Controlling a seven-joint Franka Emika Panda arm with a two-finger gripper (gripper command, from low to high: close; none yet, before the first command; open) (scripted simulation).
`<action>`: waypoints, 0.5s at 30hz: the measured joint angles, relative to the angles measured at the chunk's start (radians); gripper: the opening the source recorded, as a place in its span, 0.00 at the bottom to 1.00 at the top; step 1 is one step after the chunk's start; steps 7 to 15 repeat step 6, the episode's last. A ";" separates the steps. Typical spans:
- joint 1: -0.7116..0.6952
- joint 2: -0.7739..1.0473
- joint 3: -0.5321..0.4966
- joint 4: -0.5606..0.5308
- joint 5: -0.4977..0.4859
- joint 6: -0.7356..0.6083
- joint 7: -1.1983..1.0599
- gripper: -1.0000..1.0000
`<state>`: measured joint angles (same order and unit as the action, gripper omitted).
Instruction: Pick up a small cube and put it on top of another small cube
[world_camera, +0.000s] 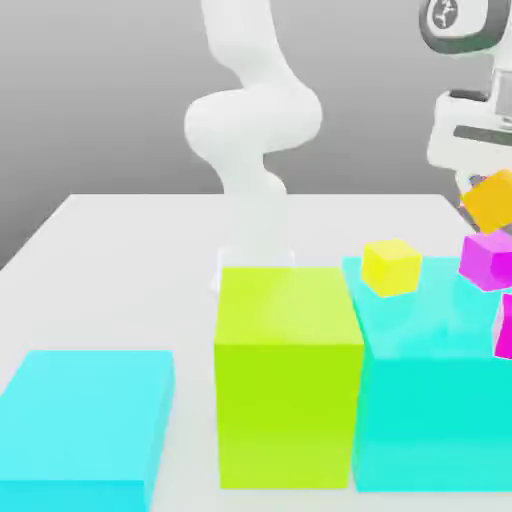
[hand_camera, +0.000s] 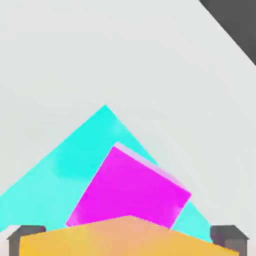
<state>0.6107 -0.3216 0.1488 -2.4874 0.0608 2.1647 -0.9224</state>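
Note:
The small orange cube (world_camera: 492, 203) hangs tilted at the exterior view's right edge, just above the magenta cube (world_camera: 487, 258), which rests on the tall cyan block (world_camera: 430, 340). My gripper (world_camera: 478, 186) reaches down onto the orange cube from above. In the hand view the orange cube (hand_camera: 125, 240) lies between the two grey fingertips (hand_camera: 25, 234), which press against its sides, so the gripper is closed on it and holding it. The magenta cube (hand_camera: 132, 192) lies directly beneath it, on the corner of the cyan block (hand_camera: 65, 165). I cannot tell whether the orange cube touches the magenta one.
A small yellow cube (world_camera: 390, 266) sits on the same cyan block, toward the exterior view's left. Another magenta shape (world_camera: 504, 328) shows at the right edge. A tall lime block (world_camera: 288, 360) and a low cyan block (world_camera: 85, 420) stand in front on the white table (world_camera: 130, 260).

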 joint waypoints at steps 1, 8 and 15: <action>0.000 0.000 0.000 0.000 0.000 0.000 0.000 1.00; 0.001 -0.039 0.002 0.059 0.000 -0.094 -0.005 1.00; 0.001 -0.039 0.002 0.059 0.000 -0.094 -0.005 1.00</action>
